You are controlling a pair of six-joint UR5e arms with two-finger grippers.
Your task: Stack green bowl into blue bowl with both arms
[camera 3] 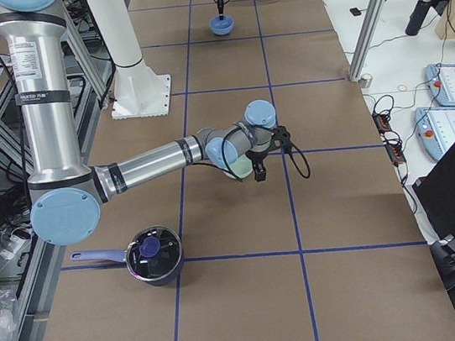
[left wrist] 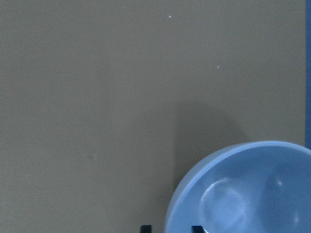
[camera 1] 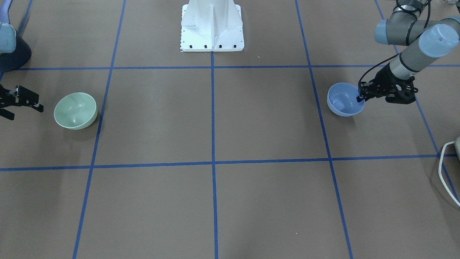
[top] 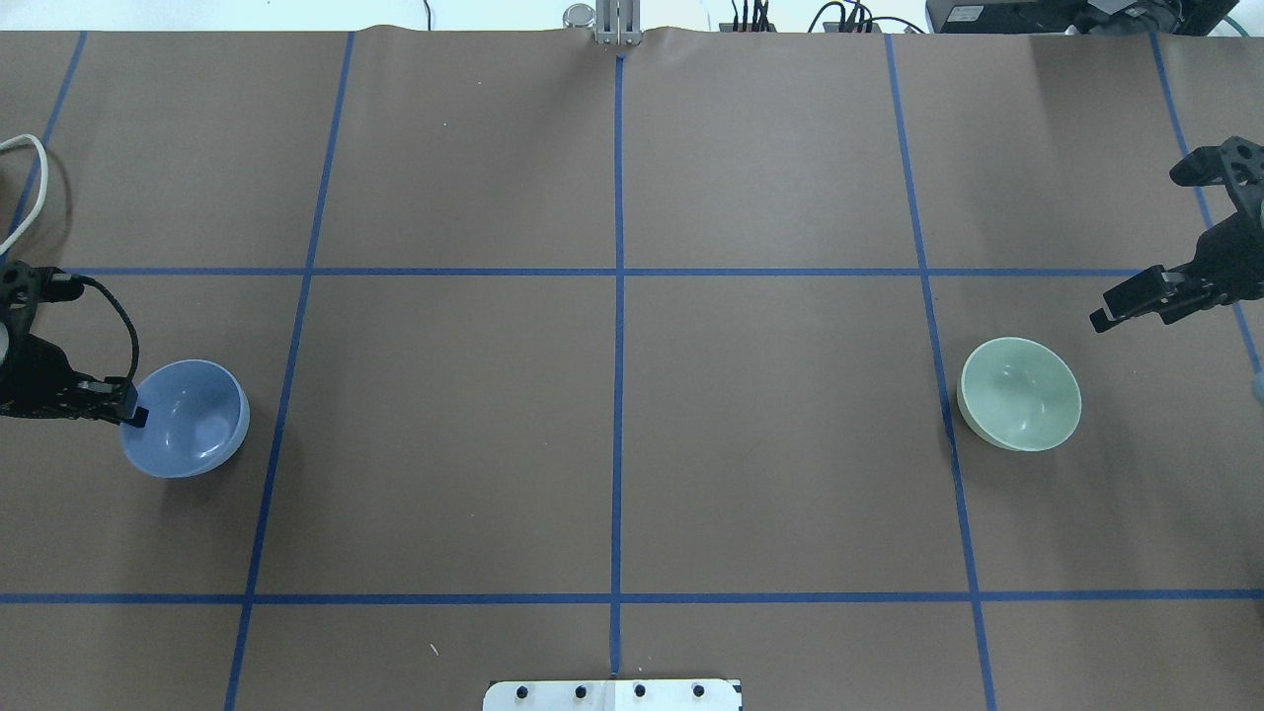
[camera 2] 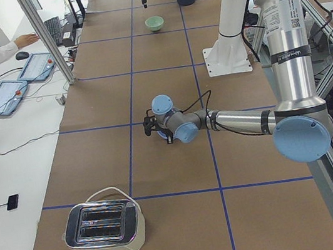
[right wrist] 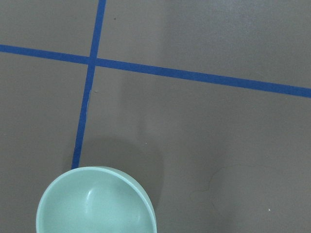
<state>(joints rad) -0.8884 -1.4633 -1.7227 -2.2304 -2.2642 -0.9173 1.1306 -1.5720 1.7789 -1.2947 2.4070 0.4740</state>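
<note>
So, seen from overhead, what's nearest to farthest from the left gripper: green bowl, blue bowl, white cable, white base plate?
From the left gripper:
1. blue bowl, at its fingertips.
2. white cable, left edge, beyond it.
3. white base plate, bottom centre.
4. green bowl, far right.

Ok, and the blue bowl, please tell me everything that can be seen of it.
The blue bowl is small, round and periwinkle blue, smooth plastic by its look, glossy inside. It is empty and stands upright on the brown table, far on the robot's left. The left gripper straddles its rim, one fingertip inside, one outside; whether they touch it is unclear.
</note>
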